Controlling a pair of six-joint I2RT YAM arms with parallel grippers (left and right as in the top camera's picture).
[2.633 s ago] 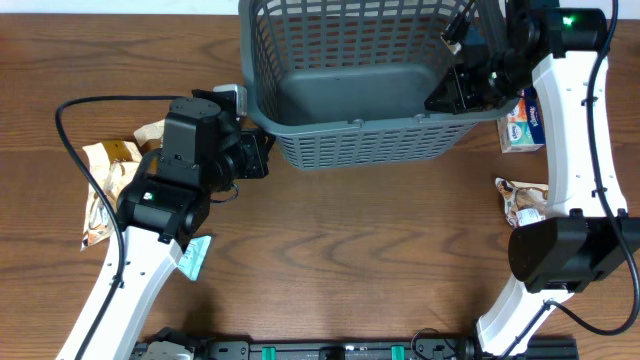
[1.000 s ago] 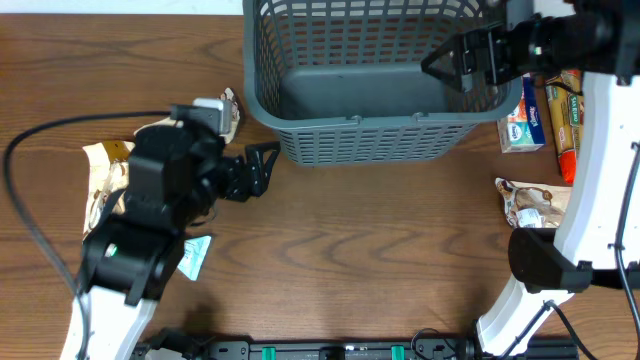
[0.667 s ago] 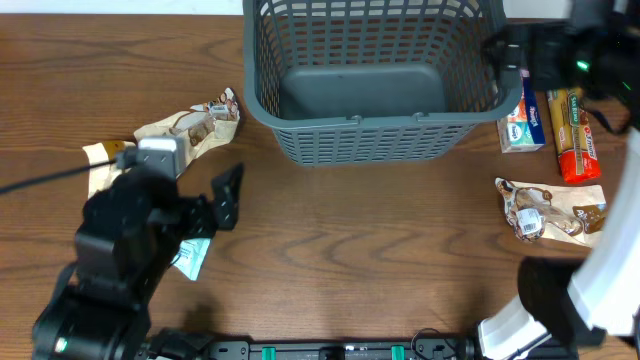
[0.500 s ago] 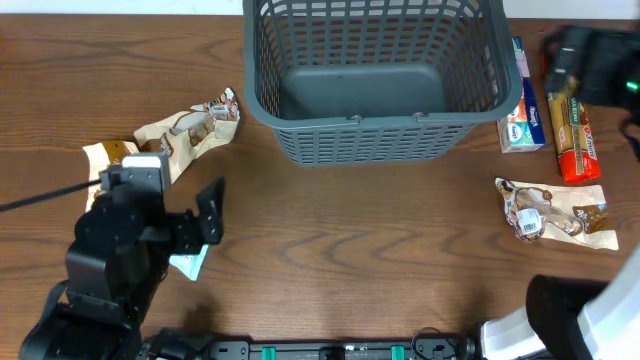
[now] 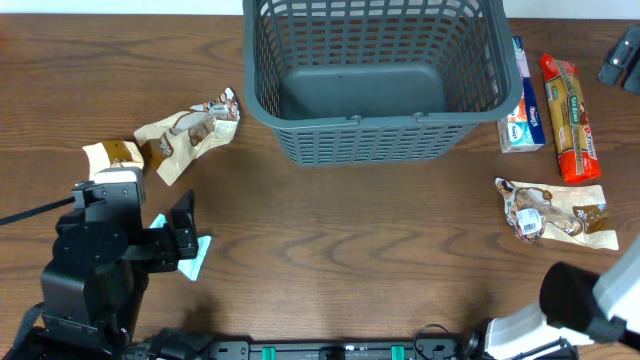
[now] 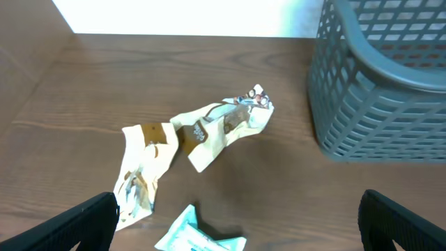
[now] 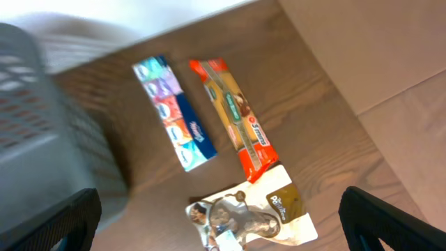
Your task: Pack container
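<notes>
The container [image 5: 370, 150], a large dark grey-green slotted basket, stands at the back centre with nothing on its solid bottom; its corner shows in the left wrist view [image 6: 383, 77] and as a blur in the right wrist view [image 7: 42, 118]. My left gripper [image 5: 182, 228] hangs open over the front left of the table, above a teal packet [image 6: 198, 236] that lies far below its wide-spread fingers [image 6: 83, 219]. My right gripper [image 7: 223, 223] is open and empty, high over the back right, behind a brown-and-white pouch [image 7: 251, 213]. In the overhead view only its tip [image 5: 622, 58] shows, at the far right edge.
Two cream snack packets [image 5: 185, 130] [image 5: 112, 155] lie left of the basket. Right of it lie a tissue pack [image 5: 522, 115] and a red packet [image 5: 570, 115], with the pouch [image 5: 550, 210] nearer the front. The teal packet [image 5: 193, 255] lies beside my left arm.
Both arms have drawn away from the basket: the left back to the front left, the right out to the far right edge. The left jaws have spread wider.
</notes>
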